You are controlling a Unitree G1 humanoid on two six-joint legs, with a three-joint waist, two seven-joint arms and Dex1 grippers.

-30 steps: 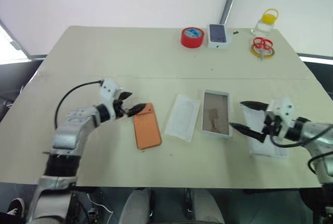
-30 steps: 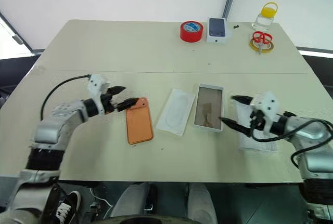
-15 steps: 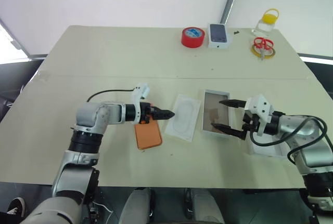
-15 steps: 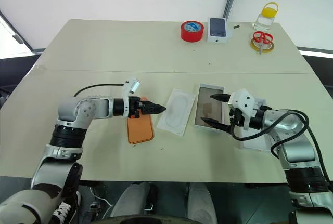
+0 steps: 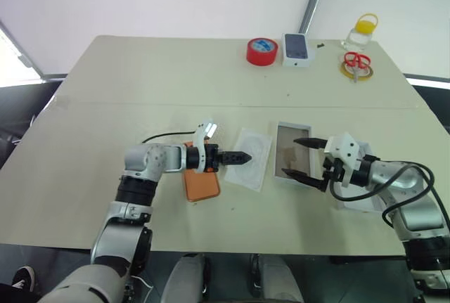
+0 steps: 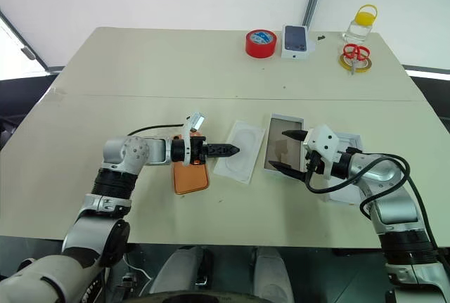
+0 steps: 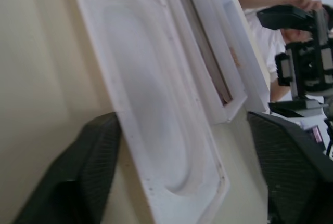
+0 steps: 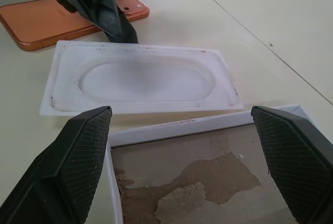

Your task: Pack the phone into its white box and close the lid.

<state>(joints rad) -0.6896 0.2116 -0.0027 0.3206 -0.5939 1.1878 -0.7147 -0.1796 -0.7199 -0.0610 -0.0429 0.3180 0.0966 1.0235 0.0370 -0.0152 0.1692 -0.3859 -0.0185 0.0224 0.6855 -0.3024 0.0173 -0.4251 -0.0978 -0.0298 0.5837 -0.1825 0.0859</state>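
Lying flat on the table just behind the left gripper [image 5: 242, 156], whose jaws are wide open and empty, the phone [image 5: 202, 184] seems stiff, slippery and rather heavy, so I would pinch its long edges; the right gripper [image 5: 298, 157] hangs released over the box [image 5: 278, 150].

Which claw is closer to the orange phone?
Left. The left claw reaches out just past the orange phone; the right claw is over the white box.
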